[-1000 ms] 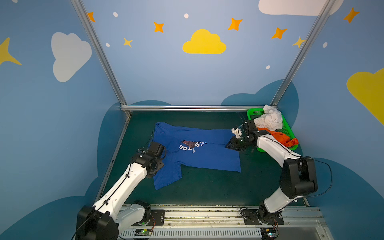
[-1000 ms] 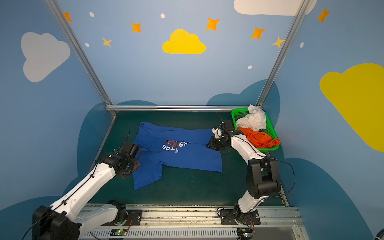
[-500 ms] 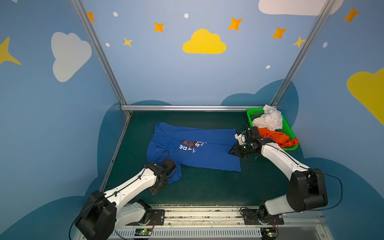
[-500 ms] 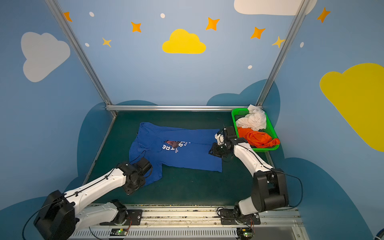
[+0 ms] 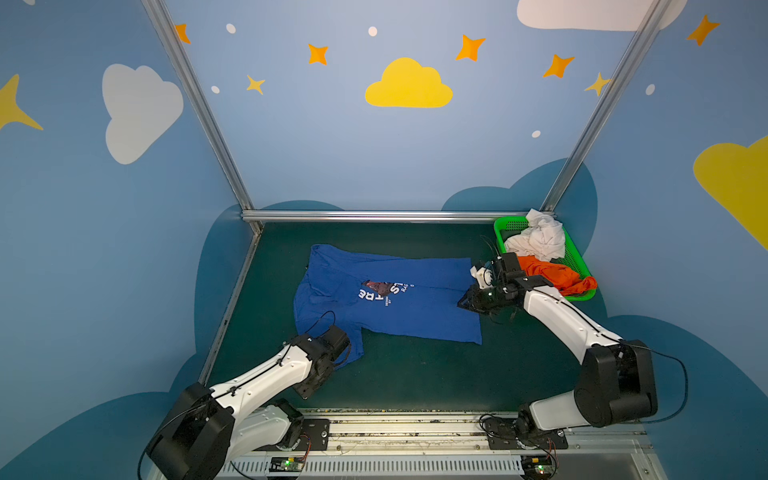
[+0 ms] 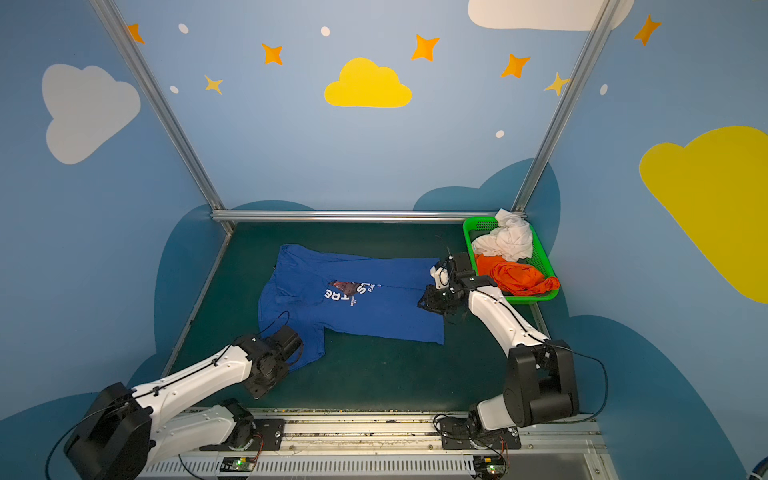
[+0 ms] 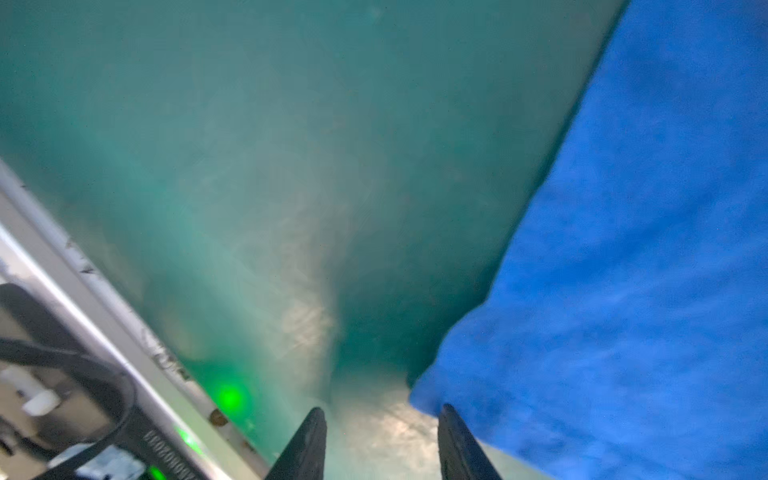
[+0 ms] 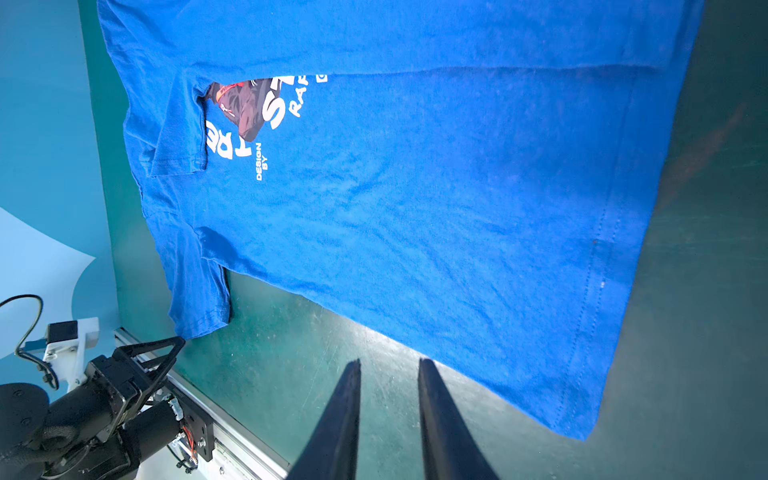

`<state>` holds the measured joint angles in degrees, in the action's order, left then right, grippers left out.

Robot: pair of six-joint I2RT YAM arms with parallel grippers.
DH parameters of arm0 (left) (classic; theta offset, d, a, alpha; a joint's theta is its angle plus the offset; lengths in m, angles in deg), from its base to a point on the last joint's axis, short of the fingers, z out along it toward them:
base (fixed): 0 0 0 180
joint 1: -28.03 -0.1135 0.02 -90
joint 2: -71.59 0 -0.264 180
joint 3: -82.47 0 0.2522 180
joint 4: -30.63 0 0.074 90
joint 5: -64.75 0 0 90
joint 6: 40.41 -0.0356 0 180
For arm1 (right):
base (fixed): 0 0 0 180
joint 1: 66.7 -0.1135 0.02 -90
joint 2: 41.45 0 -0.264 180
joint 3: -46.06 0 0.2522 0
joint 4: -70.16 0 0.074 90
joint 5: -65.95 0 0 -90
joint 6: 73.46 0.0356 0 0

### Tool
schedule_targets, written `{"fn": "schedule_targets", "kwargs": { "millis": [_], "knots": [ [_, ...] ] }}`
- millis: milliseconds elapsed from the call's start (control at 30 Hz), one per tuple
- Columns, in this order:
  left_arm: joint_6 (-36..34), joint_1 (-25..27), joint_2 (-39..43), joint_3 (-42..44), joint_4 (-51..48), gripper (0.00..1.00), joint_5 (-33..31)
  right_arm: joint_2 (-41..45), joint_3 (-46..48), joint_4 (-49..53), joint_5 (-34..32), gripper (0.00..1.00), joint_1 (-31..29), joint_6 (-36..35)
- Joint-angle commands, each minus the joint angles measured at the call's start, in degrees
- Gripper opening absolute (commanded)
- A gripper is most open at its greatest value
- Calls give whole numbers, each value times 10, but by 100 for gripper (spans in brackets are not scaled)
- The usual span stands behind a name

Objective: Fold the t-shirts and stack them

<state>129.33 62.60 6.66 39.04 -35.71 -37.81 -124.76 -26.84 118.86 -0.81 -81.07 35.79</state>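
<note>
A royal-blue t-shirt lies spread on the green table in both top views, its white lettering up and its far edge folded over. My left gripper is open and empty, low over the mat by the shirt's near-left sleeve; the sleeve corner touches one finger. My right gripper is open a little with nothing between its fingers, and it hovers at the blue t-shirt's right hem. A white t-shirt and an orange t-shirt lie crumpled in the basket.
A green mesh basket stands at the back right corner, just behind my right wrist. A metal rail runs along the table's front edge, close to my left gripper. Blue walls close in the left, back and right.
My left arm has swung from the shirt's left side round to the near sleeve corner, its jaws narrowing. My right gripper has slid a little nearer along the hem.
</note>
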Motion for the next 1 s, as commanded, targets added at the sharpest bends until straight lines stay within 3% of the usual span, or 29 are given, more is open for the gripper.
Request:
{"fn": "schedule_targets", "kwargs": {
  "millis": [0, 300, 667, 967],
  "knots": [
    [6, 1, -1, -10, 20, 45, -25, 12, 3, 3, 7, 28, -2, 2],
    [31, -2, -60, -7, 41, 45, -30, 5, 2, 2, 7, 28, -2, 6],
    [-23, -10, -148, -52, 54, 7, -12, -2, 10, 23, -6, 27, -2, 4],
    [-49, -8, -109, -87, 9, 5, -24, 21, 53, 71, -60, 31, -2, 3]
  ]
}}
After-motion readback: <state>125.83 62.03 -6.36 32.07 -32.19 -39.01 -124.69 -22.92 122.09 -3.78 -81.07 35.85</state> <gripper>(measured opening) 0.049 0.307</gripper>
